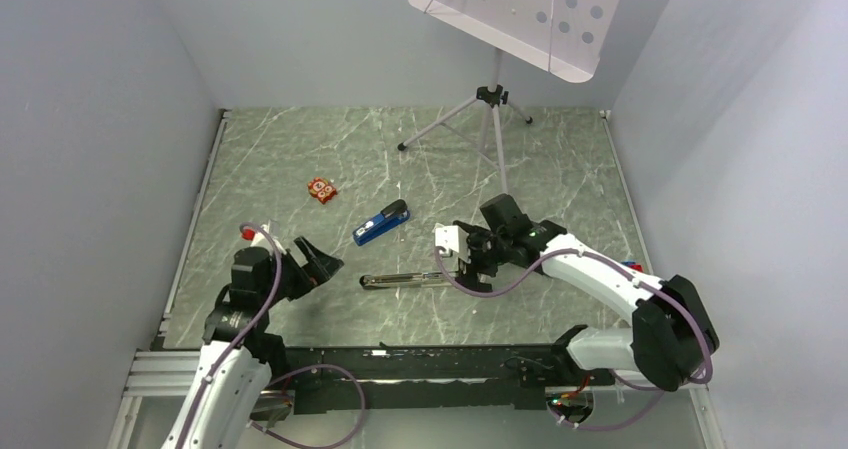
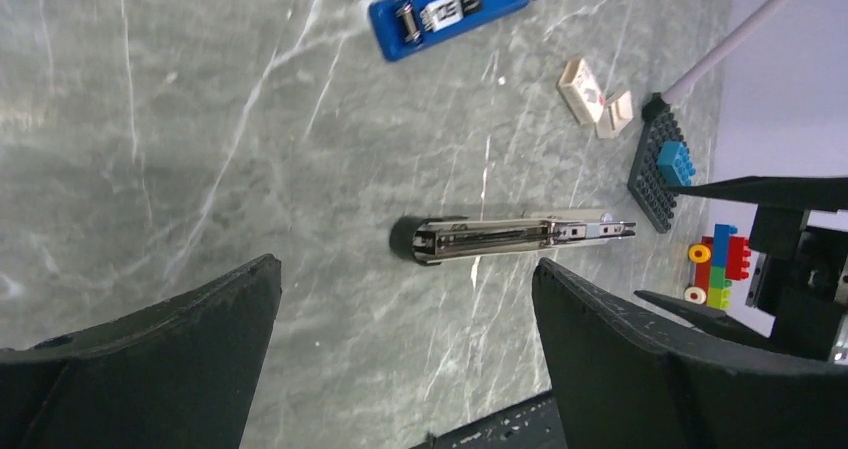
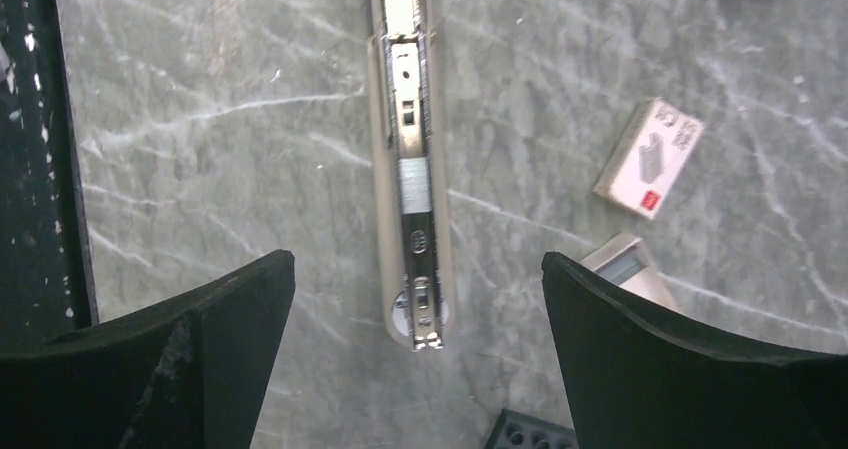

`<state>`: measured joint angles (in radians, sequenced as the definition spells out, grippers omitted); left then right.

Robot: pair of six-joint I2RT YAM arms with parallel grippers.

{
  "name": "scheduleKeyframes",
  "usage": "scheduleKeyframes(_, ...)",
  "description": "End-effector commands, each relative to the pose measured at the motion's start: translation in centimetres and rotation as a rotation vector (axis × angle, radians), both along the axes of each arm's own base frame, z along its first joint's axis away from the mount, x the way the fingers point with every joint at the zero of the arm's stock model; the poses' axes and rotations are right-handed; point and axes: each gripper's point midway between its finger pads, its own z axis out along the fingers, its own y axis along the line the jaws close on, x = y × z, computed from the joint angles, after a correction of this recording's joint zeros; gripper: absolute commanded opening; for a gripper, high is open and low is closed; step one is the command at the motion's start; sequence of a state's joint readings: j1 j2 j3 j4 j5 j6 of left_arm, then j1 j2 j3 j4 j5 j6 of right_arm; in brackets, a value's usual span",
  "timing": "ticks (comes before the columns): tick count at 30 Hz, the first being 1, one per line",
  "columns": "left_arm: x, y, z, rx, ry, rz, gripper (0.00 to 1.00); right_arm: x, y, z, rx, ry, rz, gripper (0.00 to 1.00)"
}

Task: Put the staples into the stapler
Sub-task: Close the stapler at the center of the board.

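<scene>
Staples (image 3: pixel 415 185), seemingly the small grey block lying in the rail of the opened stapler (image 2: pixel 510 237) at mid-table, look loaded; left gripper (image 2: pixel 406 264) and right gripper (image 3: pixel 417 259) gape empty above it, so next comes folding the stapler shut

Left arm (image 1: pixel 222 384) and right arm (image 1: pixel 600 279) wear white shells, black joints, lilac cables (image 1: pixel 487 291) and black wedge-shaped fingers (image 2: pixel 150 359)

Grey marbled worktop (image 1: pixel 300 149); blue stapler (image 1: pixel 381 223) closed, near centre; small orange-red item (image 1: pixel 321 189) beyond it; tripod (image 1: pixel 487 119) at far side under white perforated panel (image 1: pixel 520 9); black stud plate (image 2: pixel 652 184) carrying blue brick (image 2: pixel 676 161); coloured toy bricks (image 2: pixel 718 264) nearby.
</scene>
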<state>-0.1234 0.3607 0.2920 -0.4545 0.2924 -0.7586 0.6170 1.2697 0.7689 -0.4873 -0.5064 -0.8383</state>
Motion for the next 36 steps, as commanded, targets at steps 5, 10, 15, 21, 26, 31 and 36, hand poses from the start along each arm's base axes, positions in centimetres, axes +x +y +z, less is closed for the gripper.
scheduleKeyframes(5, -1.2, -1.1, -2.1, -0.061, 0.257, 0.048, 0.99, 0.3, -0.4, -2.7, -0.027, -0.032, 0.029, 0.92)
scheduleKeyframes(10, -0.7, -2.7, -1.5, -0.014, 0.252, -0.041, 0.99, -0.1, -0.7, -4.0, -0.04, -0.012, 0.068, 0.8)
scheduleKeyframes(15, 0.9, -3.8, 1.9, 0.099, 0.016, -0.209, 0.96, 0.1, -0.9, -4.3, -0.033, 0.02, 0.077, 0.69)
scheduleKeyframes(21, 2.9, -4.7, 7.7, 0.254, -0.361, -0.384, 0.95, 0.8, -1.2, -5.2, -0.055, 0.047, 0.075, 0.52)
scheduleKeyframes(26, 2.5, -5.9, 10.6, 0.454, -0.725, -0.618, 0.96, 1.3, -1.1, -5.3, -0.057, 0.044, 0.071, 0.34)
scheduleKeyframes(31, 0.9, -6.2, 8.6, 0.707, -0.939, -0.898, 0.99, 1.5, -1.3, -5.2, -0.053, 0.039, 0.064, 0.27)
scheduleKeyframes(36, -0.6, -6.6, 4.3, 0.72, -0.861, -1.101, 0.97, 1.7, -1.7, -5.4, -0.059, 0.034, 0.062, 0.15)
